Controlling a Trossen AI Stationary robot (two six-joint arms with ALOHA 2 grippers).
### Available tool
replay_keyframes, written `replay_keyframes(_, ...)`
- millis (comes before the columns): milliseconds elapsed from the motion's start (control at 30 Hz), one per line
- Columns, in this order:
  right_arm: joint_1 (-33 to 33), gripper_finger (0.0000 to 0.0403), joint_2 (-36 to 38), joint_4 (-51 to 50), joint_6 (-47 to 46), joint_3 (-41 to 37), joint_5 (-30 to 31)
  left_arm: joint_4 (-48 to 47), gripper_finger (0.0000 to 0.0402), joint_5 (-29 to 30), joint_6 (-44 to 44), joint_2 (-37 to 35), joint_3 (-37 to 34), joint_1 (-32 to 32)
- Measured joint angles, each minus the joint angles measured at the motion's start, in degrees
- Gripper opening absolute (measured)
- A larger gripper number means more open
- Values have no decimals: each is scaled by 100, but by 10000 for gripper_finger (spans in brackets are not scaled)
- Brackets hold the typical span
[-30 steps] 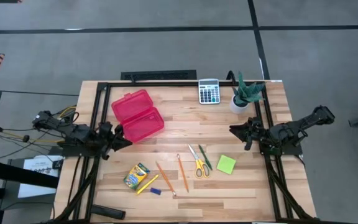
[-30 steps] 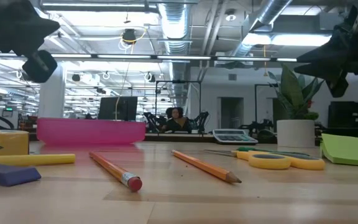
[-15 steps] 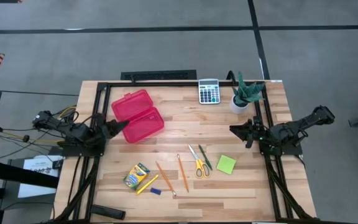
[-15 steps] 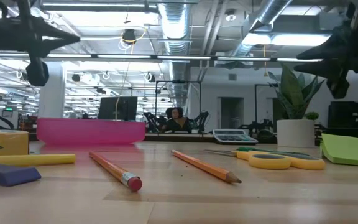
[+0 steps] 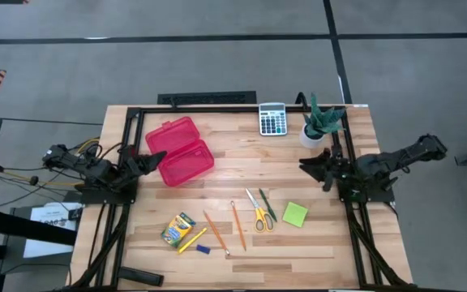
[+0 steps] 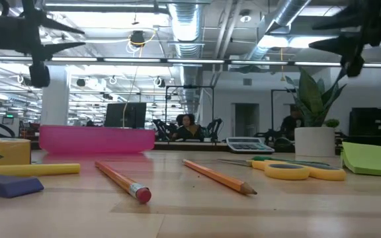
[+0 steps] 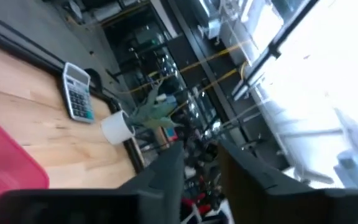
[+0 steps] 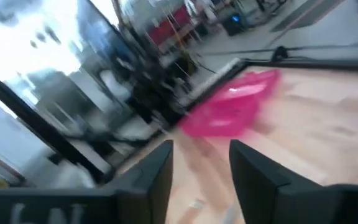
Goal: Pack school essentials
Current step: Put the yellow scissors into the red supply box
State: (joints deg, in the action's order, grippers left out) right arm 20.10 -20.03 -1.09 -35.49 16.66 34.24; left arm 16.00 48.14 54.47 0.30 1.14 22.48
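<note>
Seen from above, a wooden table (image 5: pixel 314 243) filled the middle of the frame, with two dark robot arms reaching in from its left and right edges.

The left gripper (image 5: pixel 156 157) sat at the left-centre of the frame, beside the left edge of an open red case (image 5: pixel 180 150), its fingers parted by a narrow gap and holding nothing. The right gripper (image 5: pixel 306 165) sat at the right-centre, below a potted plant (image 5: pixel 321 122), its fingers also apart and empty.

The school supplies lay loose across the lower middle of the frame, none of them in the case. A yellow-green crayon box (image 5: pixel 177 229) lay at lower left, with a yellow marker (image 5: pixel 191 240) and a tiny blue eraser (image 5: pixel 203 249) just beside it. Two orange pencils (image 5: pixel 216 233) lay side by side in the lower centre. To their right were yellow-handled scissors (image 5: pixel 258 212), a green pen (image 5: pixel 267 205) next to them, and a lime sticky-note pad (image 5: pixel 295 214) farther right.

A grey calculator (image 5: pixel 272 118) lay at the top edge of the table, left of the plant.

From table height, the pencils pointed toward the camera, the case stood at the left, and a person (image 6: pixel 188 127) sat in the room behind.
</note>
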Motion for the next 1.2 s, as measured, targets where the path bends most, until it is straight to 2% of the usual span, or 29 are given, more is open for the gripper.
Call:
replay_keyframes(133,0,214,-1645,-933,270,1039,21,91,155,-98,-190,-5,156,0)
replay_keyframes(333,-3,237,-4347,-2044,-331,2701,187,32,218,-27,-146,0,173,-2)
replay_keyframes(467,44,230,-5925,-2113,-307,3543,194,-7,240,109,-141,0,178,-2)
replay_keyframes(600,87,223,-7144,-2096,-354,4138,197,-7,248,112,-131,-2,182,-2)
replay_keyframes(867,-6,225,-8661,-1974,-1461,4499,387,-38,249,17,-207,0,189,-2)
replay_keyframes(1100,28,223,-9330,-1587,-1688,4515,224,-152,249,-236,-314,0,197,0)
replay_keyframes(1200,34,210,-9461,-1778,-2240,4536,137,-213,249,-236,-312,0,199,0)
